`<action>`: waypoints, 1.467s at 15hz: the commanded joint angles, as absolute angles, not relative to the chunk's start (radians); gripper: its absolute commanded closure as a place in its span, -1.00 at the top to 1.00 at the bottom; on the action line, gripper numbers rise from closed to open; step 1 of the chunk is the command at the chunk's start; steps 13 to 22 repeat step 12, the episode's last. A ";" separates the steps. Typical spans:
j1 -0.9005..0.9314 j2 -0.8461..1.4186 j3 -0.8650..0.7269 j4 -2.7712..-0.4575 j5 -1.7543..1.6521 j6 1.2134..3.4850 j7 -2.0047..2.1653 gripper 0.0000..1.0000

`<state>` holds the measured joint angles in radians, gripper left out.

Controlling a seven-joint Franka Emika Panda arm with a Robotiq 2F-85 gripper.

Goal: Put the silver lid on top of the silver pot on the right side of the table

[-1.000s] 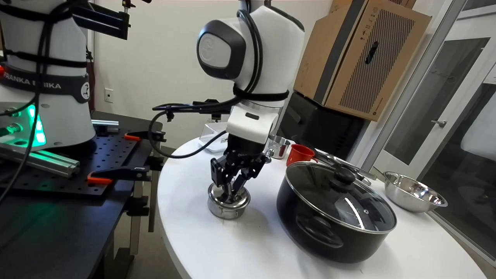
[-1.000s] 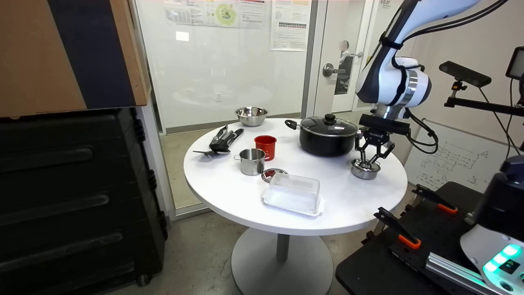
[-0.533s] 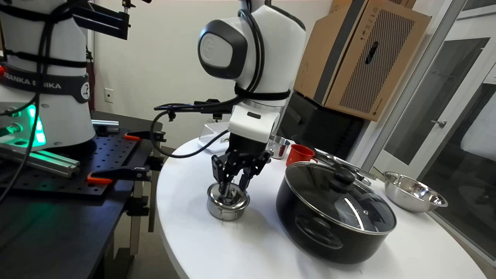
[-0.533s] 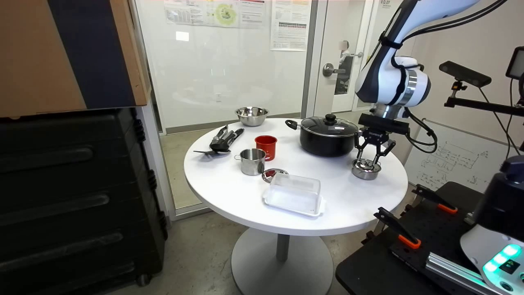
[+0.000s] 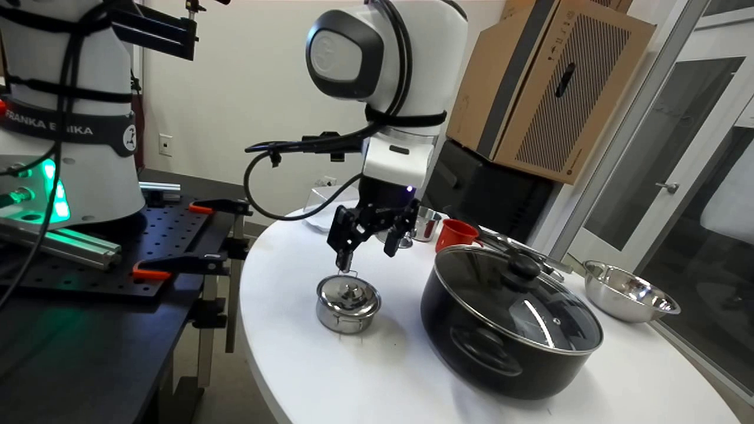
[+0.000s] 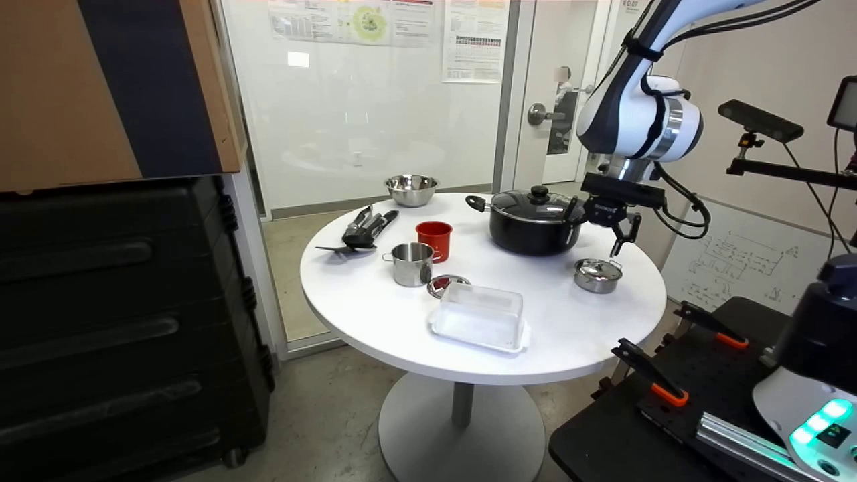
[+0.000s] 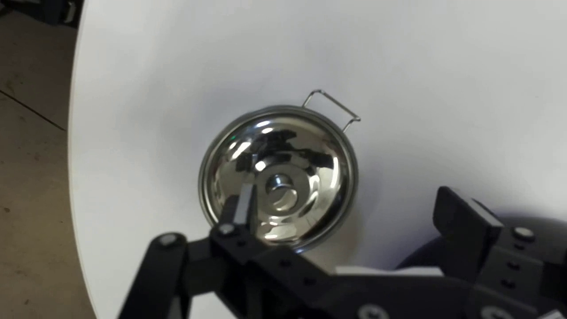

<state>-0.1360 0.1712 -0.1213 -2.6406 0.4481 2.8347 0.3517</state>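
Note:
The silver lid (image 5: 349,294) lies flat on the small silver pot (image 5: 346,323), its round knob (image 7: 281,191) uppermost. This pot stands near the table edge on the arm's side, and in the wrist view a wire handle (image 7: 333,102) sticks out from it. My gripper (image 5: 367,259) hangs above the lid and apart from it. Its fingers are spread wide with nothing between them. In the wrist view one finger (image 7: 243,204) covers a little of the lid, while the opposite finger (image 7: 460,221) is off to the side over the table.
A large black pot (image 5: 489,359) with a glass lid stands close beside. Farther off are a red mug (image 6: 434,242), an open steel pot (image 6: 412,266), another shiny lid (image 6: 438,288), a clear butter dish (image 6: 479,320), dark utensils (image 6: 365,231) and a steel bowl (image 6: 411,193).
The gripper has opened and let go of the lid's knob, then risen clear of it. The lid has stayed on the silver pot.

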 commanded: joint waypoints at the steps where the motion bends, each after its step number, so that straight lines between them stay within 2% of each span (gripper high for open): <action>1: -0.092 0.088 -0.106 -2.683 0.385 2.815 0.368 1.00; 7: 0.025 0.111 -0.074 -2.662 0.123 2.771 0.467 1.00; 8: -0.010 0.118 -0.071 -2.657 0.201 2.780 0.415 1.00; 22: -0.005 0.120 -0.070 -2.657 0.193 2.781 0.430 1.00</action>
